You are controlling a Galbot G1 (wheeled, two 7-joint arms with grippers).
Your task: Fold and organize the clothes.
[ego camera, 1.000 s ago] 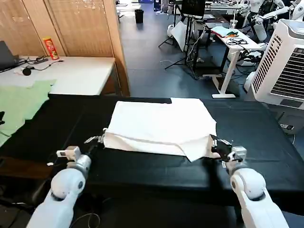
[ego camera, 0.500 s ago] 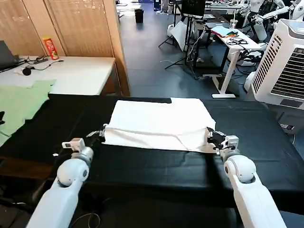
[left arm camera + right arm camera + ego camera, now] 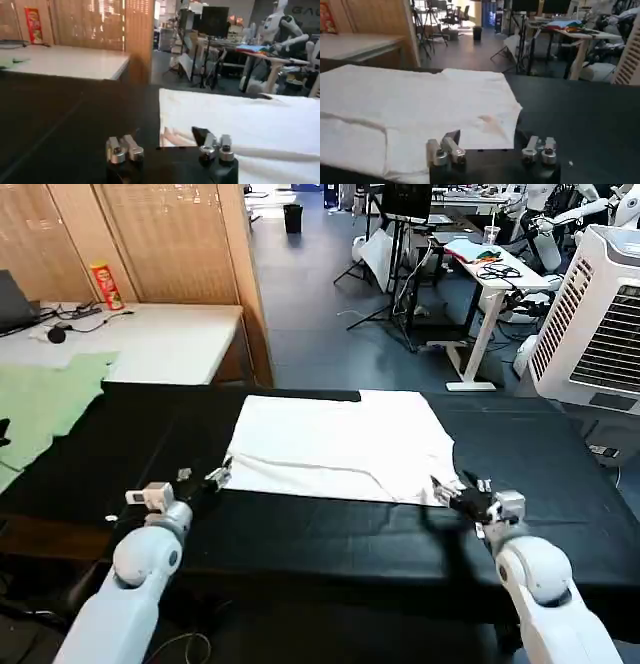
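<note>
The clothes are one white T-shirt (image 3: 340,446) lying folded and flat on the black table (image 3: 300,529), plain side up; a faint reddish print shows through it (image 3: 492,125). My left gripper (image 3: 200,482) is open at the shirt's near left corner (image 3: 167,136), with nothing between its fingers (image 3: 125,149). At the near right corner my right gripper (image 3: 460,496) is open too. The shirt's hem (image 3: 490,145) lies just ahead of the gap between its fingers (image 3: 537,148). Both grippers rest low over the table.
A pale green cloth (image 3: 40,399) lies at the table's far left. Behind it stands a white table (image 3: 150,334) with a red can (image 3: 105,284) and cables. A white air cooler (image 3: 600,314) stands at the right. Black tabletop lies bare in front of the shirt.
Both grippers held the shirt's near edge raised; they have let it go and drawn back toward the front edge. The shirt now lies flat.
</note>
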